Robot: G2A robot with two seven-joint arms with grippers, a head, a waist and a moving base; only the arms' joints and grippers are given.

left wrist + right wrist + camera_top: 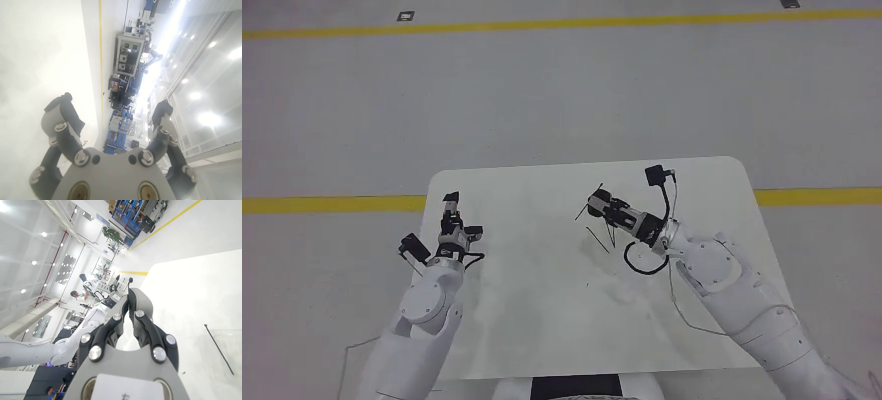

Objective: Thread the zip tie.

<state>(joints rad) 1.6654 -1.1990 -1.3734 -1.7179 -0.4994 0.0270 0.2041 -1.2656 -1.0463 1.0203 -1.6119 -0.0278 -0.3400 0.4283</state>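
While the right tool point(592, 206) is clenched on a thin black plastic zip tie point(580, 214) over the white tabletop point(542, 330) in top view, its wrist view adds a second black zip tie point(219, 349) lying flat; left tool point(115, 103) released

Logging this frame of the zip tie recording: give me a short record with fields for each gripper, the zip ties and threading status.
left gripper: open, empty, over the left part of the table
right gripper: shut on held zip tie, over the table's middle
held zip tie: thin dark strip sticking out past the closed fingertips
loose zip tie: lying flat and straight on the table near the right gripper
threading: not yet done, no loop visible
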